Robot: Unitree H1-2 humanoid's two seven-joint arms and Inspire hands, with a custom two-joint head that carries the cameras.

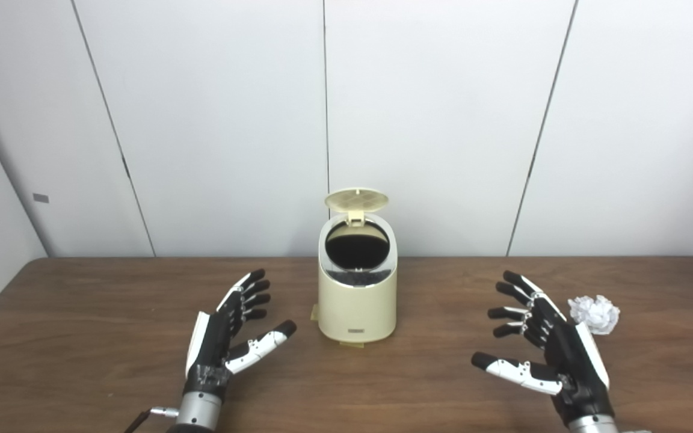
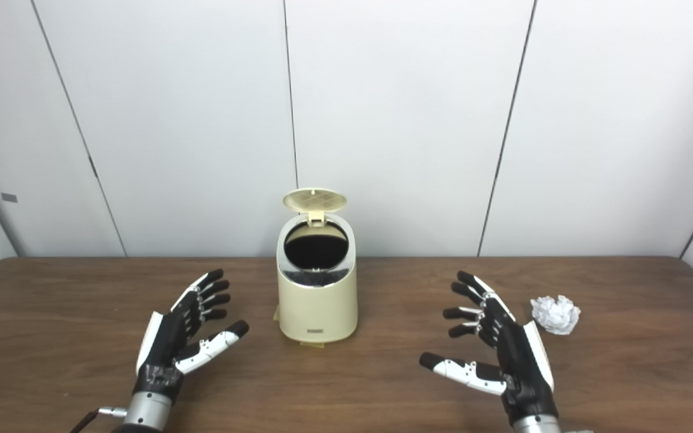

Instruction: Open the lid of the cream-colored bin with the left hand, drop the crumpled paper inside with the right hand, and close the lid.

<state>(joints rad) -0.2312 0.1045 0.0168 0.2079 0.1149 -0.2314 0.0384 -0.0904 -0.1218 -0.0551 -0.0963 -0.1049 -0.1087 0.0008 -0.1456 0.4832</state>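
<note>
Wooden tabletop (image 1: 82, 361) is carrying everything. The cream-colored bin (image 1: 357, 304) is standing upright mid-table near the wall, its lid (image 1: 357, 199) tipped up on the rear hinge, dark opening exposed. Rigid plastic shell, likely light and liable to slide if bumped; the lid probably needs only a light press on its top edge to shut.

Left hand (image 1: 226, 328) is hovering just left of the bin, fingers spread, gripping nothing. Right hand (image 1: 548, 340) is hovering right of the bin, also released with fingers apart.

Crumpled paper (image 1: 594, 313) is sitting on the tabletop just beyond the right hand, not touching it. Looks very light, soft and springy; it is best pinched across its middle between thumb and fingers.
</note>
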